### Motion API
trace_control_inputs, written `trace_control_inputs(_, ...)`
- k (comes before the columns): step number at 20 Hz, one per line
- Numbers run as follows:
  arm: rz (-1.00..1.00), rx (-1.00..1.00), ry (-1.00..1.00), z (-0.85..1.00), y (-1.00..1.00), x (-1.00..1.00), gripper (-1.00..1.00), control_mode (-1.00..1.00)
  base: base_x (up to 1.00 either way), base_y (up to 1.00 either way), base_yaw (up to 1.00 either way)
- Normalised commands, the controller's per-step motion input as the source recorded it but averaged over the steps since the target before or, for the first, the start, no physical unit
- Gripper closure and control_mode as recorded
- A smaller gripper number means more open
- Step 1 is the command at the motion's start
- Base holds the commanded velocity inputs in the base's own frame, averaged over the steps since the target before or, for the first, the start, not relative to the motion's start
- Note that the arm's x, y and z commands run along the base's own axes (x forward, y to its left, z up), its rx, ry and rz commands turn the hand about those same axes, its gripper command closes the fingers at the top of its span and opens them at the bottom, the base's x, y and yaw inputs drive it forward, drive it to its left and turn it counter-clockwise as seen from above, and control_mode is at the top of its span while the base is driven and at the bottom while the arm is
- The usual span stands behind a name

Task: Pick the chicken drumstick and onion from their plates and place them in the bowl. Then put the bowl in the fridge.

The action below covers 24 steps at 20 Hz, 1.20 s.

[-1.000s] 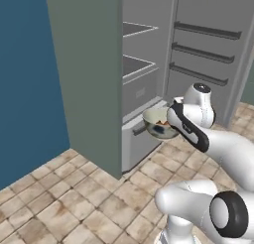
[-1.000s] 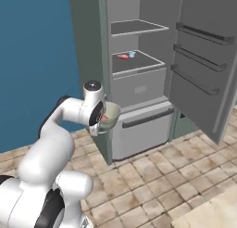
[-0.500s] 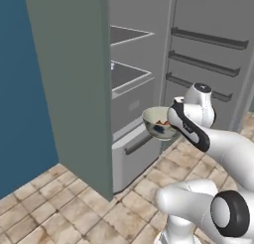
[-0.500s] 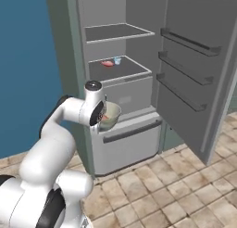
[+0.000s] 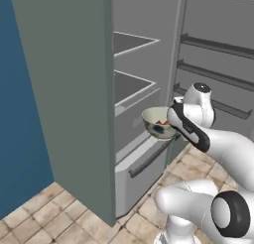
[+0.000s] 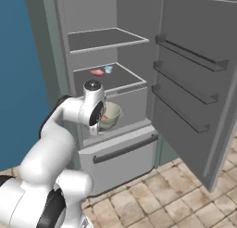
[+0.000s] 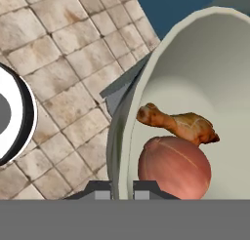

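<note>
Bowl up in the air at the open fridge!

The gripper (image 7: 121,185) is pinched tight on the rim of the bowl (image 7: 195,63), fingertips either side of the wall. Inside sits the onion (image 7: 174,167) with the chicken drumstick (image 7: 178,124) just behind it, touching by the look of it. Beyond, the bowl (image 5: 158,121) hangs in front of the fridge (image 5: 84,89), above the bottom drawer (image 6: 122,150). Further in, on the lower shelf (image 6: 109,78), lie two small items, too small to name.

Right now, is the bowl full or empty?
Not empty. The bowl holds the chicken drumstick and the onion, sitting together inside it.
</note>
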Motion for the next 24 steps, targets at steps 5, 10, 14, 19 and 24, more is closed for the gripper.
trace_control_inputs(5,0.0,0.0,0.0,0.0,0.0,0.0,1.0,1.0,0.82,-0.19,0.16)
trace_control_inputs(10,0.0,0.0,0.0,0.0,0.0,0.0,1.0,1.0,0.47,-0.45,0.35)
trace_control_inputs(14,0.0,0.0,0.0,0.0,0.0,0.0,1.0,1.0,0.44,-0.43,0.39)
trace_control_inputs(19,0.0,0.0,0.0,0.0,0.0,0.0,1.0,1.0,0.48,-0.39,0.41)
trace_control_inputs(24,0.0,0.0,0.0,0.0,0.0,0.0,1.0,1.0,0.34,-0.42,0.33)
